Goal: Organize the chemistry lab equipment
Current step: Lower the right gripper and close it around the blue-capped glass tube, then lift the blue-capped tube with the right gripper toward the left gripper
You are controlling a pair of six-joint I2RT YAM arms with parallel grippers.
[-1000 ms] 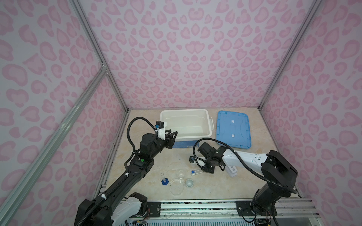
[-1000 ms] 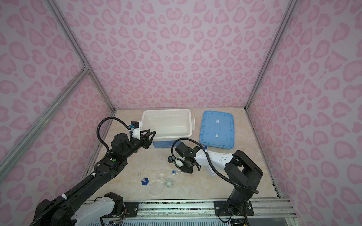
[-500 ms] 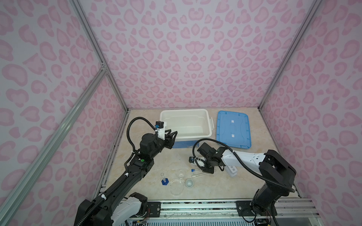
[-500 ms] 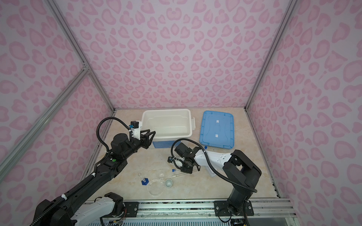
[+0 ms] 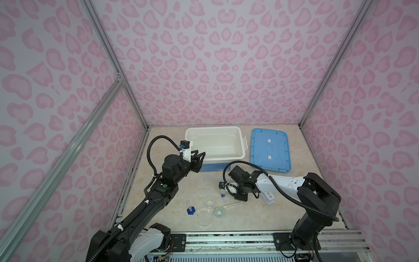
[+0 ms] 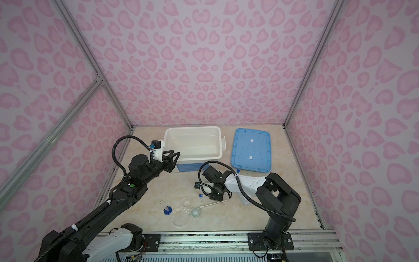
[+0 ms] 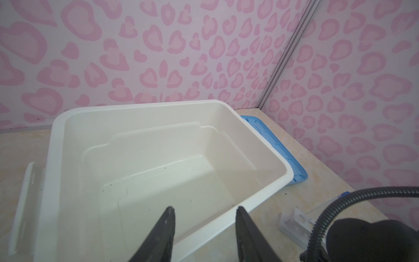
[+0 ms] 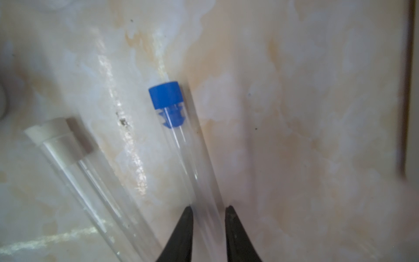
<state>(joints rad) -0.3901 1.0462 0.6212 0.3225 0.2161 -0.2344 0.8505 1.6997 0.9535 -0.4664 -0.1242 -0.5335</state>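
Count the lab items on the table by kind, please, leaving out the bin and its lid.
Test tubes: 3 (blue-capped tube, pale-capped tube, second blue-capped tube, mostly hidden)
Rack: 1
Blue-based cylinder: 1
Round dish: 1
Small cups: 2 (whitish cup, clear cup)
Total: 8

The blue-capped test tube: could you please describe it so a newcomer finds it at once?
In front of the white bin, the right hand hovers over two clear tubes lying on the table. The blue-capped test tube runs between its fingertips; the neighbouring tube has a white cap.
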